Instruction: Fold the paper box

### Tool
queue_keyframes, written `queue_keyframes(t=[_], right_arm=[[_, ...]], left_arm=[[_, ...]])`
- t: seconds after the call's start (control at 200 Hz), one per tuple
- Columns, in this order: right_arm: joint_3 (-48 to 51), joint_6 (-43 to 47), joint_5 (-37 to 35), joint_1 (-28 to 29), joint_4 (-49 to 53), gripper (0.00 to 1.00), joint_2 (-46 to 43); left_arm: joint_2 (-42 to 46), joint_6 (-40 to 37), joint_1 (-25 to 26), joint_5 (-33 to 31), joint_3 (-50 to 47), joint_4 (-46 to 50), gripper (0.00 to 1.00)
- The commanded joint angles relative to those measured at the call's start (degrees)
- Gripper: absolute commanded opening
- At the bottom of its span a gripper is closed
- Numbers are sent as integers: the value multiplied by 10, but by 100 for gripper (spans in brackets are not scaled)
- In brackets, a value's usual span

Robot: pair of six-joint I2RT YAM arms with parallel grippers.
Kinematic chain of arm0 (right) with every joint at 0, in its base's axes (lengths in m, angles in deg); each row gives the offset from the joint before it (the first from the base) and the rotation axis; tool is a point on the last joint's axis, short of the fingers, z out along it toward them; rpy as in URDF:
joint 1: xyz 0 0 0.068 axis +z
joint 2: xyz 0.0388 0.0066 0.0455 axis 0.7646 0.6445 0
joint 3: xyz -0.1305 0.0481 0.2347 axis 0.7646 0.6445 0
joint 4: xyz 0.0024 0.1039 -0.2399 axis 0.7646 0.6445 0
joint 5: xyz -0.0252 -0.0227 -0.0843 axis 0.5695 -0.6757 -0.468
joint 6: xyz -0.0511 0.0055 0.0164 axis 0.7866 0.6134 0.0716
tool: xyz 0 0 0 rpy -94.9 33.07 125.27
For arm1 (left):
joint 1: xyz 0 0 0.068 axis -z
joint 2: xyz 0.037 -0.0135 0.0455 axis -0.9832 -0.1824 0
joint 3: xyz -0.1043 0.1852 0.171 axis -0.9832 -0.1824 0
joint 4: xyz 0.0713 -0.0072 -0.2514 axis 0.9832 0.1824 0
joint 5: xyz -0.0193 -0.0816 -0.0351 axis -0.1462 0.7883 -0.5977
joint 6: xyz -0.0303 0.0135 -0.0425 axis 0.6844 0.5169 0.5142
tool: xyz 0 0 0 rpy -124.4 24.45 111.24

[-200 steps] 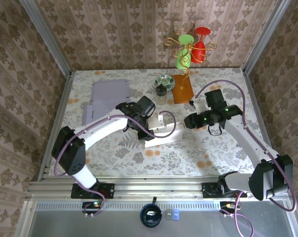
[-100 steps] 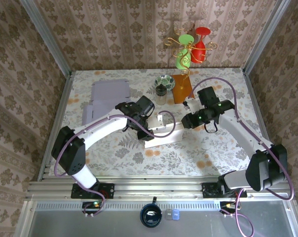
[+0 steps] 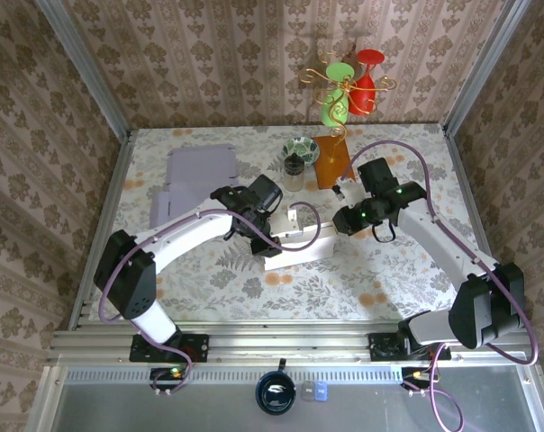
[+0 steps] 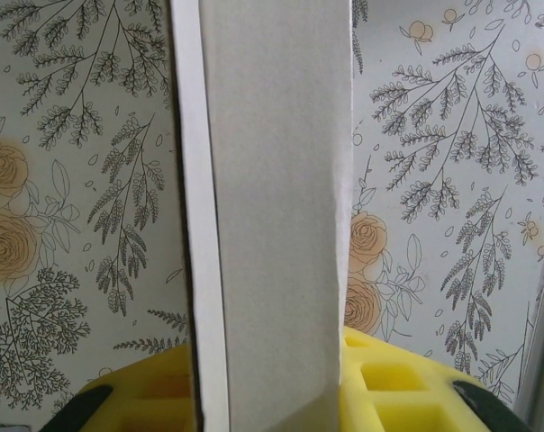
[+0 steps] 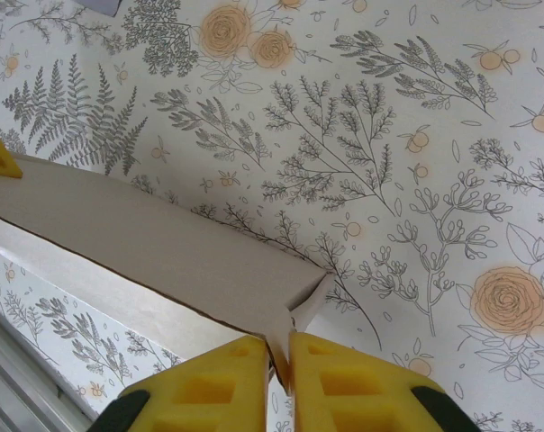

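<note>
The white paper box point(image 3: 299, 241) lies partly folded at the table's middle. My left gripper point(image 3: 270, 236) holds its left end; in the left wrist view a grey-white panel of the paper box point(image 4: 272, 207) rises between the yellow pads point(image 4: 407, 382). My right gripper point(image 3: 337, 219) is shut on the right end; in the right wrist view the yellow fingertips point(image 5: 349, 378) pinch a corner flap of the paper box point(image 5: 173, 243), whose wall runs off to the upper left.
Flat purple box blanks point(image 3: 195, 171) lie at the back left. A small jar point(image 3: 294, 171), a patterned bowl point(image 3: 301, 148), an orange board point(image 3: 332, 160) and a stand with red and green glasses point(image 3: 349, 90) sit at the back.
The right gripper has closed further at the box's right end. The left arm and the box have barely moved.
</note>
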Motion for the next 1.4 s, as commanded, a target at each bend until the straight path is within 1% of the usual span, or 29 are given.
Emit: queue_keyframes(t=[0.0,0.155,0.265,0.46,0.665,1.14,1.35,1.395], right_arm=[[-15,6,-35,6,11,11,1],[-12,-3,-76,22,6,0,-5],[-4,-28,-102,33,-4,0,-16],[39,-101,-121,62,-46,0,-49],[95,-163,-142,73,-101,0,-79],[143,-183,-162,83,-129,0,-95],[223,-175,-203,103,-215,0,-145],[243,-174,-216,110,-235,0,-160]], left_arm=[[4,-6,-4,16,6,12,25],[1,4,-5,16,9,9,24],[-3,20,-10,16,13,5,23],[-13,56,-18,19,21,-10,21],[-19,59,-24,26,30,-11,21],[-25,59,-33,28,39,-8,21],[-29,73,-42,20,35,-17,21],[-27,77,-44,16,36,-19,24]])
